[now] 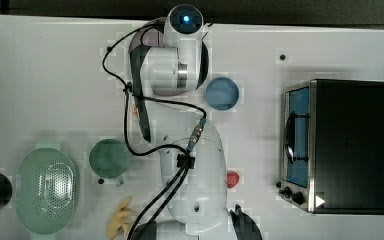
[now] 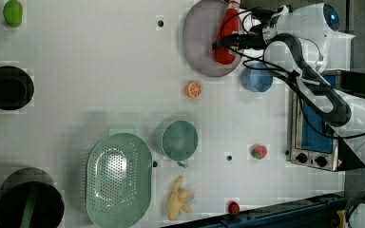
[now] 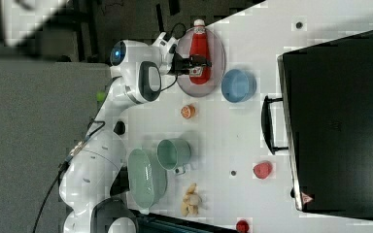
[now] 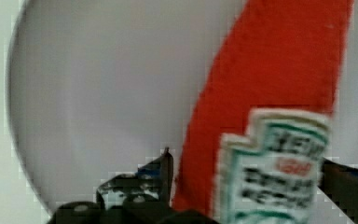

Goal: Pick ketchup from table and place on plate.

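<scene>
The ketchup (image 2: 225, 47), a slim red bottle with a white cap and label, lies on its side on the pale lilac plate (image 2: 199, 33) at the top of the left view. In the right view the ketchup (image 3: 199, 46) also rests flat on the plate (image 3: 216, 53). My gripper (image 3: 197, 63) straddles the bottle's lower body. In the wrist view the ketchup (image 4: 270, 93) lies between the black fingers (image 4: 165, 170), and a thin gap shows beside one of them. The gripper (image 4: 247, 172) is open, and the plate (image 4: 98, 93) lies under the bottle.
A blue bowl (image 2: 256, 78) sits right beside the plate, with an orange slice (image 2: 193, 89) just below it in the left view. Further off are a green cup (image 2: 179, 139), a green colander (image 2: 119, 178), a strawberry (image 2: 259, 151), a banana (image 2: 179, 202) and the toaster oven (image 1: 337, 145).
</scene>
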Motion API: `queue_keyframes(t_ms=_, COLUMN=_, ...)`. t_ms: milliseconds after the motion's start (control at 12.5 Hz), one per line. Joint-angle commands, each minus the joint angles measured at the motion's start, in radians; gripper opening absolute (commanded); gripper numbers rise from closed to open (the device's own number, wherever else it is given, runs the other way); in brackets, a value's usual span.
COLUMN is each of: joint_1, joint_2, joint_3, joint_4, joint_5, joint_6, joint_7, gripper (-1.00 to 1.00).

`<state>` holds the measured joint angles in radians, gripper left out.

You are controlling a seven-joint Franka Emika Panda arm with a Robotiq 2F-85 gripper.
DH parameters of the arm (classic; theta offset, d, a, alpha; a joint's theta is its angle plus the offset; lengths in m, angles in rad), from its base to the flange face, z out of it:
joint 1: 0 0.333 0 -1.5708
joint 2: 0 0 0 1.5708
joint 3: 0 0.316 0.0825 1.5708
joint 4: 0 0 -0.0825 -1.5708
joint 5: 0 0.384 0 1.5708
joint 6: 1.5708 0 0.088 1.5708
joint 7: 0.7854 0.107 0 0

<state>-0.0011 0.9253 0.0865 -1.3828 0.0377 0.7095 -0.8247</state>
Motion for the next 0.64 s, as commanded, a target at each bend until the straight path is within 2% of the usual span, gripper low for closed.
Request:
queue_keyframes(t_ms=80, joint_1=0.001, joint_2=-0.105, joint_3=0.004, joint_4=0.044, joint_5=0.003, joint_6=-0.044, joint_7=0.165, gripper=1.0)
queue_keyframes(t_ms=400, joint_1=-0.027, joint_2=-0.274, joint_3=-0.025, joint_4=0.039, joint_5=0.004, joint_6=-0.241, joint_7=0.599, gripper=1.0)
queue_keyframes(t_ms=640, joint_1=-0.038, joint_2=-0.42, joint_3=-0.053, joint_4=0.037, joint_5=0.004, joint_6=-0.47, joint_7=0.721, gripper=1.0)
